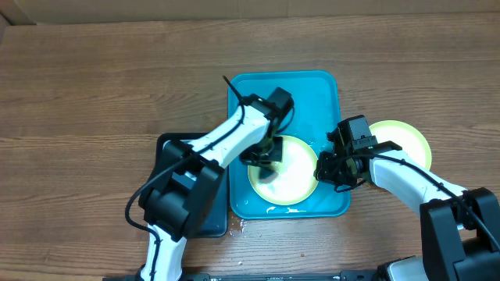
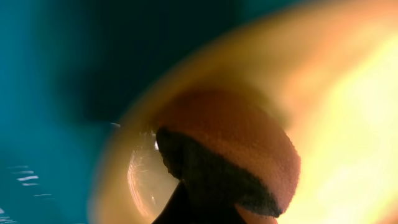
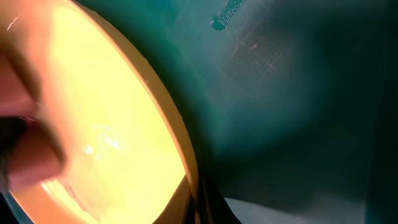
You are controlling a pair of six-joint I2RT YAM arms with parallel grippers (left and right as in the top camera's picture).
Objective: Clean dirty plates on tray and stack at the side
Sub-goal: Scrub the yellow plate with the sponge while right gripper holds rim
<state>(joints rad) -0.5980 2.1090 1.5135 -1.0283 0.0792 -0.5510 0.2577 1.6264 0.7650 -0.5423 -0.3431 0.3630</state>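
Observation:
A yellow-green rimmed plate [image 1: 297, 178] lies in the turquoise tray [image 1: 312, 86], at its near end. My left gripper [image 1: 268, 153] is shut on an orange sponge with a dark scouring side [image 2: 236, 143] and presses it on the plate's left part [image 2: 348, 124]. My right gripper [image 1: 332, 168] is shut on the plate's right rim [image 3: 93, 112], with one finger on each side of the edge [image 3: 199, 199]. A second yellow-green plate [image 1: 406, 140] lies on the table to the right of the tray. A third plate is not in view.
A dark grey-black tray [image 1: 168, 148] lies against the turquoise tray's left side, partly under my left arm. The turquoise tray's floor [image 3: 280, 93] looks wet, with shiny patches near its front edge [image 1: 258, 207]. The wooden table [image 1: 94, 78] extends around.

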